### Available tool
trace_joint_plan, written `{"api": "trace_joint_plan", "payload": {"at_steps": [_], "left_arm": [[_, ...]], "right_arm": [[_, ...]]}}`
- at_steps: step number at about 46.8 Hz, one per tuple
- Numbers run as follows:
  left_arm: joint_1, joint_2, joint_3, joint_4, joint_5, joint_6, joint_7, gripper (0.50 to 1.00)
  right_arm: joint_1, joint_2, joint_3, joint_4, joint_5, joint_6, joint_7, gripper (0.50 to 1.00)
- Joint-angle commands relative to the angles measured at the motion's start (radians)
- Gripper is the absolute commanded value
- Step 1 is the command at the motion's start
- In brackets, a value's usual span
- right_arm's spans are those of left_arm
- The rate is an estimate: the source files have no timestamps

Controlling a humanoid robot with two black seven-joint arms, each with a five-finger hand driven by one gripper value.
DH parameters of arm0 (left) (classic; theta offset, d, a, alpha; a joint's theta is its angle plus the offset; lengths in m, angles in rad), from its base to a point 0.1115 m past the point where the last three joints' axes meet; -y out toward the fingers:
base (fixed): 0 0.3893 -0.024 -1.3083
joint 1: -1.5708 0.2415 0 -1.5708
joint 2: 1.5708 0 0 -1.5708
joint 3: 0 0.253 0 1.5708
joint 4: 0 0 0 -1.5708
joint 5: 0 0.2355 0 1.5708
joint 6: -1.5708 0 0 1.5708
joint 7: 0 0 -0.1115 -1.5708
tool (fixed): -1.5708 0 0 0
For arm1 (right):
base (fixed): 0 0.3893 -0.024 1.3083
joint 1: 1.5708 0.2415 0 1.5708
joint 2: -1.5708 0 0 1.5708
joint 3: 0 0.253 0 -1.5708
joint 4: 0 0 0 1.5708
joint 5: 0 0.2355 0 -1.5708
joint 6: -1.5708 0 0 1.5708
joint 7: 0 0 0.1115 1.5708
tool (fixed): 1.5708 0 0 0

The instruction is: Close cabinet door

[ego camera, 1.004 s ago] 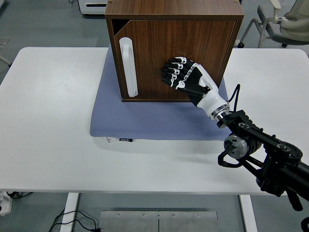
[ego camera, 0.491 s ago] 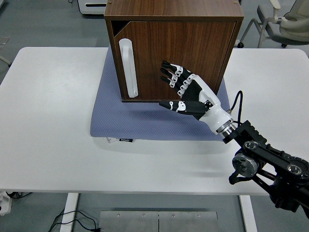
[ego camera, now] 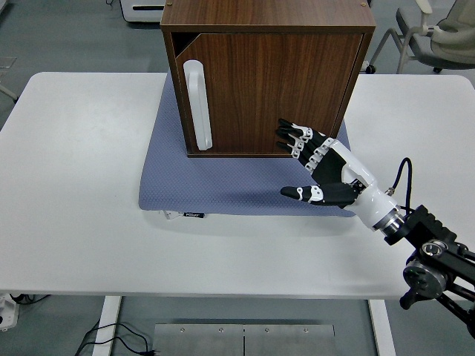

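Standing on a blue-grey mat [ego camera: 223,185] in the far middle of the white table [ego camera: 82,193], the wooden cabinet [ego camera: 267,74] faces the camera with its door [ego camera: 274,93] almost flush in the frame — only a thin dark wedge shows at the top left corner, by the handle side. The white handle [ego camera: 197,105] runs upright along the door's left edge.

The right hand [ego camera: 323,170] hovers just in front of the cabinet's lower right, above the mat, its fingers [ego camera: 297,137] spread and loosely extended and the thumb pointing left; it holds nothing, and the fingertips look close to the door's bottom edge without clearly touching it. The left arm is not in view.

The door is a stiff, flat wood panel, apparently hinged on the right, and should swing with little effort — a flat push on its face near the handle side would seat it better than any grip. The cabinet itself looks light enough to slide on the soft mat if shoved hard, so gentle pressure is wiser. By my reading the closing is nearly or fully done.
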State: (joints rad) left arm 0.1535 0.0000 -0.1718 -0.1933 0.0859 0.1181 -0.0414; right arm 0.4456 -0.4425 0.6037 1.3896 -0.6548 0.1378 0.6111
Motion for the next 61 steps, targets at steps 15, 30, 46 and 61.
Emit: {"api": "trace_joint_plan", "payload": {"at_steps": [15,30,46,61], "left_arm": [[0.0,0.0,0.0,0.0,0.0,0.0,0.0,1.0],[0.0,0.0,0.0,0.0,0.0,0.0,0.0,1.0],[0.0,0.0,0.0,0.0,0.0,0.0,0.0,1.0],[0.0,0.0,0.0,0.0,0.0,0.0,0.0,1.0]], "right_arm": [[-0.169,-0.137,0.139,0.014,0.006,0.052,0.0,1.0],[-0.271,-0.143,0.321,-0.004,0.159,0.052,0.0,1.0],[-0.272,-0.127,0.372,-0.026,0.28,0.046,0.0,1.0],[-0.341,-0.102,0.39,-0.026,0.302,0.048,0.0,1.0]]}}
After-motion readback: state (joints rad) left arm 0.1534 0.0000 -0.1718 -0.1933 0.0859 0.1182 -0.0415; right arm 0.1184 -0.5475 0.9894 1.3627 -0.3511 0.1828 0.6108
